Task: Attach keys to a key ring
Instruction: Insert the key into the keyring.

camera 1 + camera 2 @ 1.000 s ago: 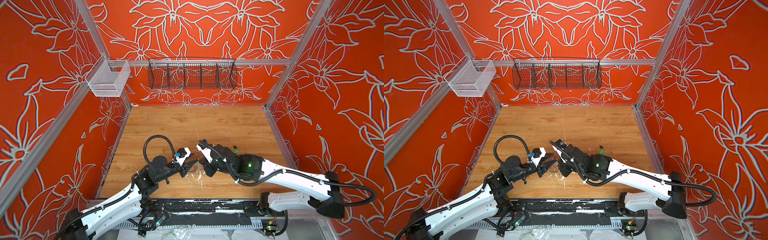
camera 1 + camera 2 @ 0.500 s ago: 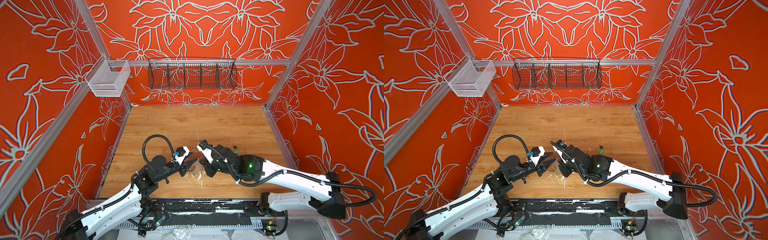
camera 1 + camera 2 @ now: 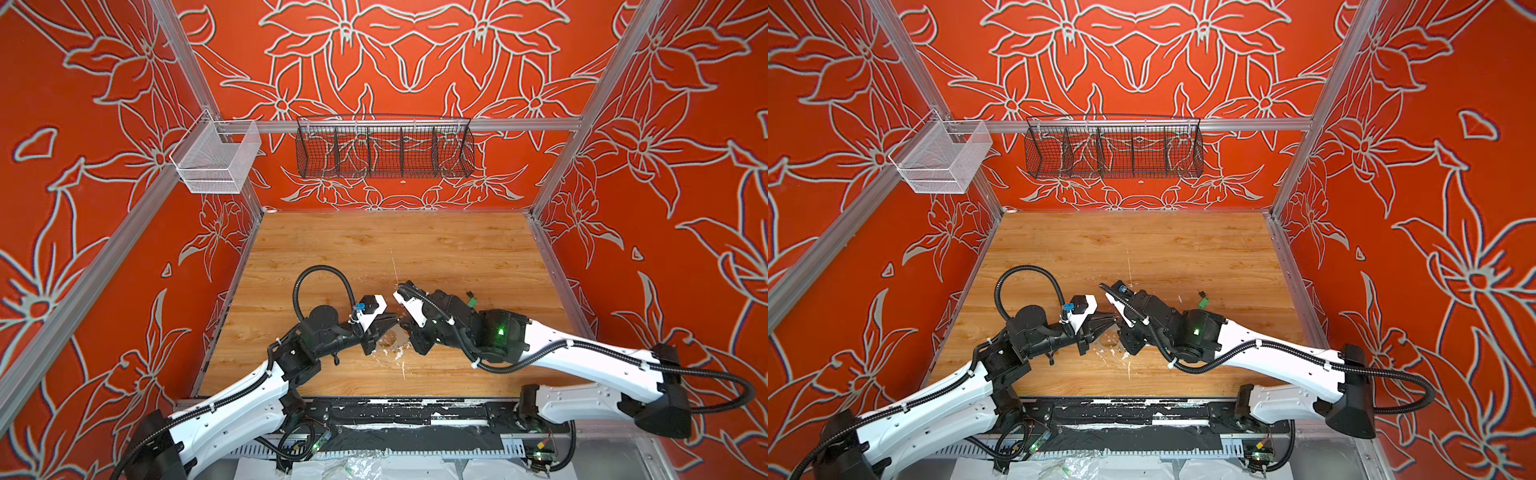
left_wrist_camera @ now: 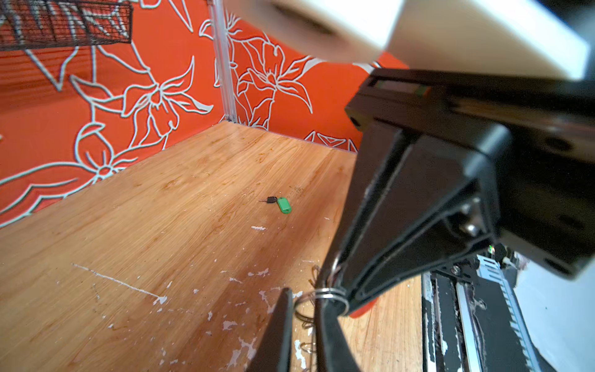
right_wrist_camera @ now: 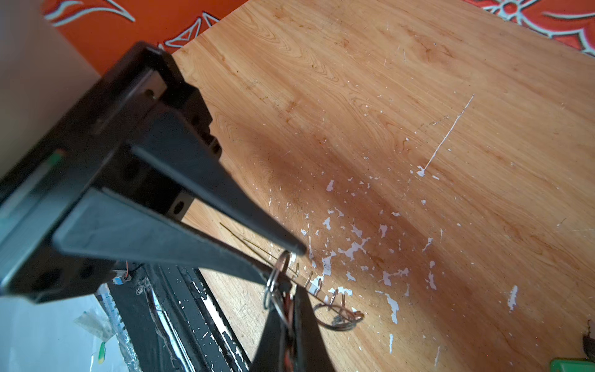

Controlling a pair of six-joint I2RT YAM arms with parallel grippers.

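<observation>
Wood-grain table, glossy green plastic tag

Both arms reach inward from the near edge and meet at the near centre, wrists angled down. The left gripper and right gripper stand tip to tip, the left partly open, the right pinched closed.

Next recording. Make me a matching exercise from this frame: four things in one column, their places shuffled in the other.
1 small key with green plastic tag
2 orange-red plastic key tag
3 black wire basket
4 white mesh basket

A on the back rail
B at the right gripper tips
C loose on the wooden table
D on the left side rail

Pairs: 1-C, 2-B, 3-A, 4-D
</observation>
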